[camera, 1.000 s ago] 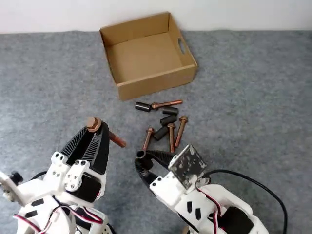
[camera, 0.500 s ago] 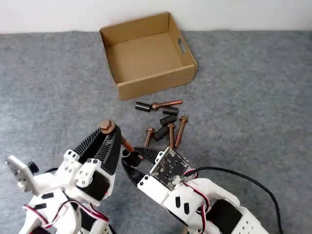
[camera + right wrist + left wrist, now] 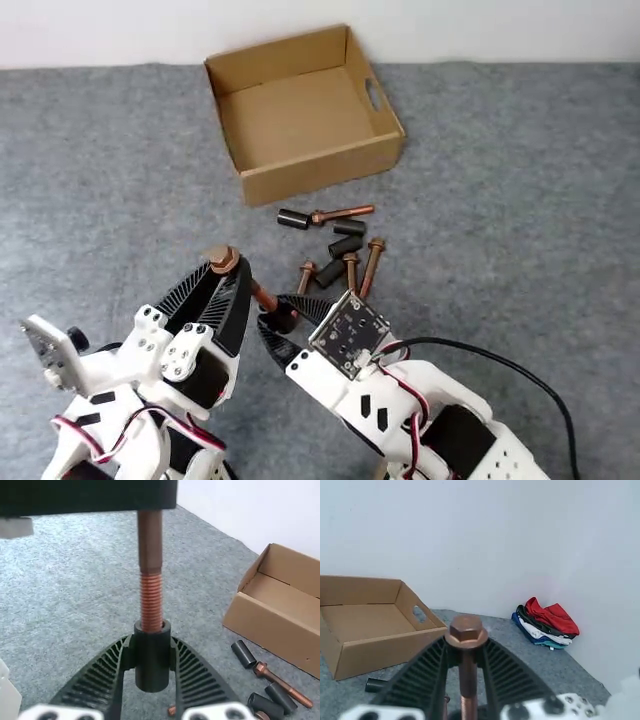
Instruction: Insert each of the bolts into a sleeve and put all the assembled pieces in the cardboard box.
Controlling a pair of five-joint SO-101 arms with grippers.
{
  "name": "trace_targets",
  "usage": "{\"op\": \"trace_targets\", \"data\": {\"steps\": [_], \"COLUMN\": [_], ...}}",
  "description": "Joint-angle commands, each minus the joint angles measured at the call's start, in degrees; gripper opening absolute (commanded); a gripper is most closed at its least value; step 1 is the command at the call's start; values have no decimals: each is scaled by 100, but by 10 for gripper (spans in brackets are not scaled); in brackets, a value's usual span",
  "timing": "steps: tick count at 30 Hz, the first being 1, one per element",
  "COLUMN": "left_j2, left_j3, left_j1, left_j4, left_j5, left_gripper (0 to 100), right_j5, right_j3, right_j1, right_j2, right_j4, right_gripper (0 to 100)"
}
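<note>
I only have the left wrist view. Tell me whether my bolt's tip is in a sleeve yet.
Observer: Yes. In the right wrist view the bolt has its threaded end just inside the mouth of a black sleeve, with most of the thread showing outside it.
Operator: Say what holds that sleeve.
Observer: The right gripper is shut on it, with the sleeve in line with the bolt.
Operator: Count the loose parts.
Observer: In the high view, four loose bolts and four loose sleeves lie on the grey mat, between the arms and the cardboard box.
</note>
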Motion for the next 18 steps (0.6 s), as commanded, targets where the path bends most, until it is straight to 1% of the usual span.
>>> {"op": "trace_targets", "data": {"steps": [1, 3, 7, 9, 13, 18], "left_j2": [9, 9, 9, -9, 9, 9], "left_j3": [-189, -180, -75, 13, 66, 57], "left_j1": [-9, -70, -536, -598, -510, -88], "left_j4": [26, 26, 9, 18, 9, 18], "left_j5": [-62, -62, -62, -62, -53, -53], "left_gripper": [4, 4, 4, 4, 4, 4], "right_j5": [70, 70, 70, 70, 70, 70], "right_j3": [-404, -422, -466, -501, -519, -510], "right_j1": [92, 84, 66, 66, 66, 66], "right_j2": [-40, -40, -40, -40, -40, 4], "right_j4": [-154, -154, -154, -154, -154, -154], "right_gripper": [8, 8, 8, 8, 8, 8]}}
